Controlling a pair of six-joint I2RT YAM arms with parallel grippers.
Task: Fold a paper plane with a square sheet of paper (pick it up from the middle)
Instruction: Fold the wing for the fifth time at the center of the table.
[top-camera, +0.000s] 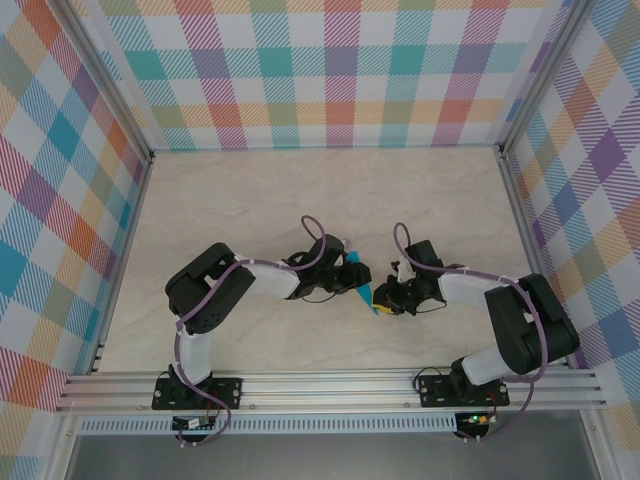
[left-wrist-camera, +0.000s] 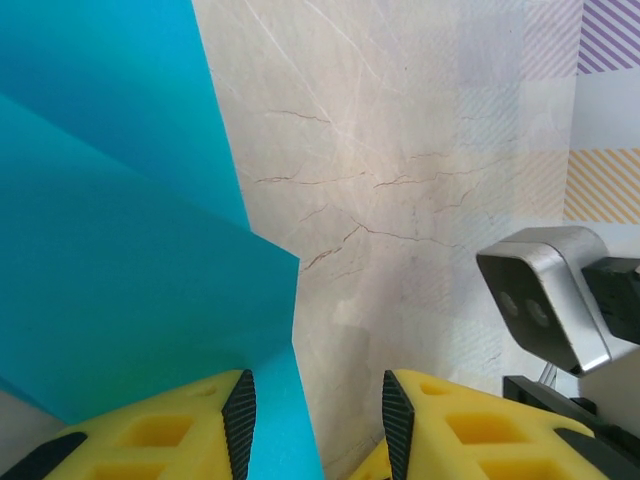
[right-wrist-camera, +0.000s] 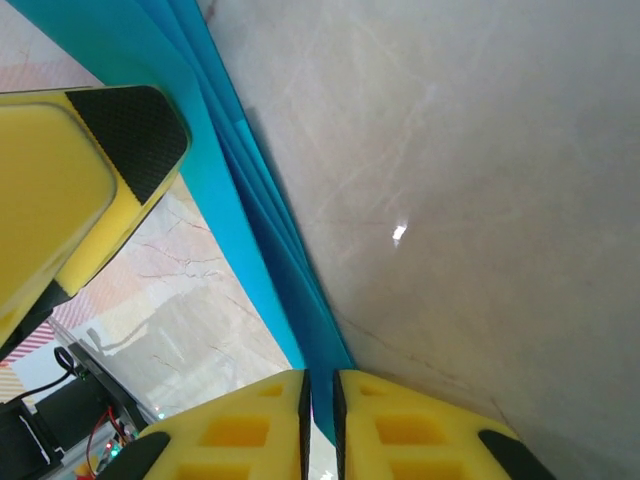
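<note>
Pale marble-patterned tabletop (top-camera: 300, 190) under plaid walls (top-camera: 340, 70), both arms reaching in to meet near its middle. Between them, apparently clear of the surface: teal paper plane (top-camera: 365, 292), narrow and pointed from above, stacked in several creased layers up close.

Right gripper (right-wrist-camera: 320, 410) nearly closed, fingers parted by no more than a slit, the layered edge of the plane pinched in that slit. Left gripper (left-wrist-camera: 312, 420) partly open: broad teal flap lying against one pad, bare marble showing between the flap's edge and the other pad, so no squeeze there. From the right wrist, one left finger (right-wrist-camera: 80, 190) just beside the upper stretch of the paper.

Looks well along. Square already brought down to a slim, many-layered dart, so nose folds and centre crease probably done. Leaves, at a guess, spreading or sharpening the wings and setting the plane down. Evenness of the wings: impossible to tell, too much hidden behind the grippers from above. Reads as a wing fold or a regrip in hand, left jaws placed around the flap, right anchoring the spine.
</note>
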